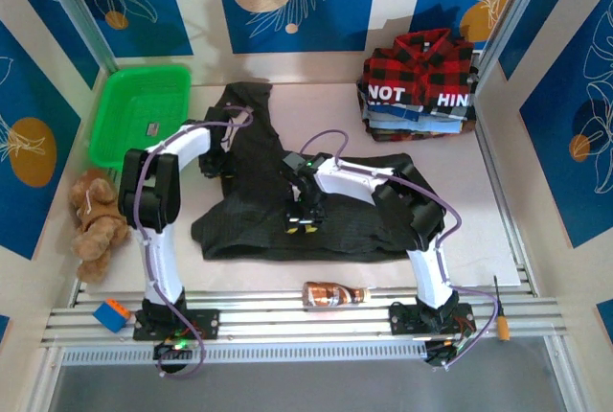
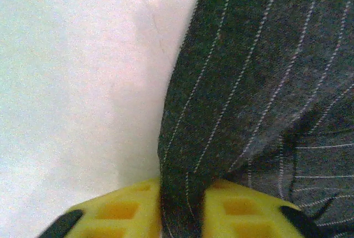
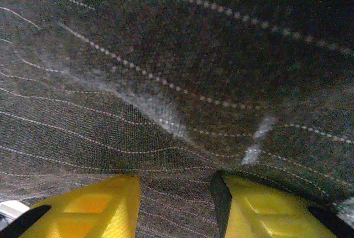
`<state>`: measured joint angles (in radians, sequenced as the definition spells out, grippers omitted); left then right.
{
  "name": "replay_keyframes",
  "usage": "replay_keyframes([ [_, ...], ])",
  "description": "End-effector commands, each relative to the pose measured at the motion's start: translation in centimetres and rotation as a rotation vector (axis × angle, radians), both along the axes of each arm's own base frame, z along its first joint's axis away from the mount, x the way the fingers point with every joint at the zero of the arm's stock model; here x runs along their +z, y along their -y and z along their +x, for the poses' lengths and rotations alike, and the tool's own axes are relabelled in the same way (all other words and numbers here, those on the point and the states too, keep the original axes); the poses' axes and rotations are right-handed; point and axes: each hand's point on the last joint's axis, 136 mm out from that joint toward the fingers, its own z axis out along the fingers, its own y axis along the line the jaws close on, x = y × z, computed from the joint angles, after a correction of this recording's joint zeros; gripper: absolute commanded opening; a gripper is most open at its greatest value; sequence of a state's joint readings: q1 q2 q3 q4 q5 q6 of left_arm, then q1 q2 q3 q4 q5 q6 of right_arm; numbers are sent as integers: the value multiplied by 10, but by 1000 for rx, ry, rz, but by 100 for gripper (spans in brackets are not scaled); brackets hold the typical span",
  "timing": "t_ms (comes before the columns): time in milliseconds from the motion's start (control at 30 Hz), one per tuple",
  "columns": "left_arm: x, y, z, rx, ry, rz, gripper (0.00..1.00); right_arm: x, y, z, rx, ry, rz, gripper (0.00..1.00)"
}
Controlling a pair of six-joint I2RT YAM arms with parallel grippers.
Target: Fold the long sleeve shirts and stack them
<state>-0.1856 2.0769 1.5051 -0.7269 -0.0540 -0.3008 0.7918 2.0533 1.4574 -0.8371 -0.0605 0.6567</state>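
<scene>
Charcoal pinstriped cloth, the shirt [image 1: 335,225] lay spread mid-worktop [image 1: 479,240], its long axis running left to right and a sleeve trailing toward the far side. The left hand [image 2: 181,213] was pinched nearly closed on its left edge, with the body lying to its right. The right hand [image 3: 174,205] pressed mid-body, fingers part-way apart; whether it gripped was unclear. The left hand seemed better placed to lead a fold.

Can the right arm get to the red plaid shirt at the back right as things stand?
Probably, after lifting: the right fingers press into the dark shirt, but bare table lies between there and the plaid shirt.
</scene>
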Motion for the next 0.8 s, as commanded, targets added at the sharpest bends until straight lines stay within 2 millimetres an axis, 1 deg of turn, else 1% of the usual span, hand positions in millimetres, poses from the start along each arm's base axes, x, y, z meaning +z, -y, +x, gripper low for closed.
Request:
replay_keyframes([
  [0, -9, -3, 29, -30, 68, 34, 20, -13, 25, -10, -15, -56, -99, 40],
  [167, 3, -9, 48, -86, 97, 74, 10, -15, 35, -17, -22, -77, -119, 39],
  [233, 8, -12, 57, -119, 105, 104, 9, -15, 37, -19, -23, -83, -126, 38],
  [467, 31, -28, 86, -205, 133, 247, 7, -17, 49, -30, 0, -96, -195, 35],
  [533, 39, -33, 91, -211, 143, 276, 8, -20, 54, -34, 13, -103, -224, 34],
  [600, 48, -35, 92, -209, 154, 279, 8, -22, 56, -36, 15, -107, -231, 34],
  [633, 51, -33, 92, -210, 160, 258, 9, -22, 57, -37, 13, -107, -231, 34],
  [667, 52, -29, 91, -215, 167, 234, 15, -23, 59, -38, 11, -106, -234, 34],
  [700, 52, -28, 90, -215, 167, 221, 23, -24, 59, -38, 9, -106, -237, 34],
  [733, 51, -27, 88, -208, 164, 207, 34, -24, 59, -37, 6, -106, -237, 34],
  [767, 51, -25, 85, -192, 160, 185, 42, -23, 59, -36, 4, -105, -235, 35],
])
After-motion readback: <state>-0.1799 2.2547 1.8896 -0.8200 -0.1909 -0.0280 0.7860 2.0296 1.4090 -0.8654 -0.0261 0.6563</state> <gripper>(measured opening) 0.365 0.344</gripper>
